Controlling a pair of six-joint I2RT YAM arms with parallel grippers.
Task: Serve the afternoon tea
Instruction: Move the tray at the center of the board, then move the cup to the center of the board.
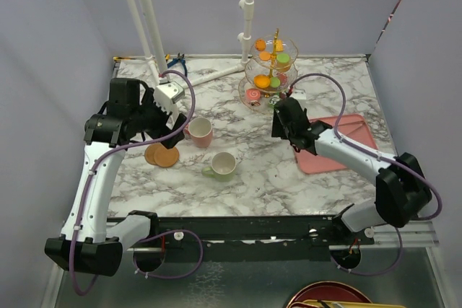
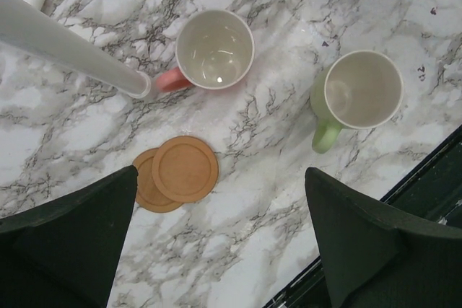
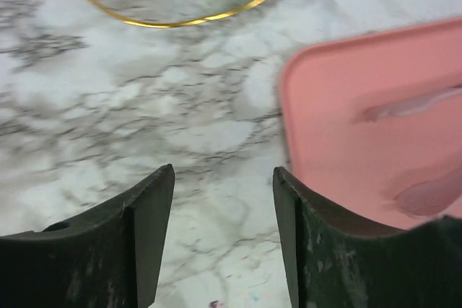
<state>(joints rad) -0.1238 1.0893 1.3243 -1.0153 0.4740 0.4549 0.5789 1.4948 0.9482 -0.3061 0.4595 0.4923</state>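
Observation:
The clear glass three-tier stand (image 1: pixel 270 71) with its gold stem stands at the table's far side, macarons and small cakes on its tiers; its gold-rimmed bottom plate (image 3: pixel 173 1) shows in the right wrist view. A pink mug (image 1: pixel 200 132) (image 2: pixel 214 50) and a pale-green mug (image 1: pixel 222 166) (image 2: pixel 361 91) stand empty near the middle. Two brown coasters (image 1: pixel 162 155) (image 2: pixel 177 172) overlap left of them. My left gripper (image 2: pixel 220 178) hangs open above the coasters, holding nothing. My right gripper (image 3: pixel 224 178) is open and empty over bare marble, just short of the stand.
A flat pink tray (image 1: pixel 338 142) (image 3: pixel 375 120) lies right of the right gripper. White pipes (image 1: pixel 144 12) rise at the back left and another (image 1: pixel 249 5) behind the stand; one pipe (image 2: pixel 72 48) crosses the left wrist view. The table's front edge (image 2: pixel 404 178) lies near the green mug.

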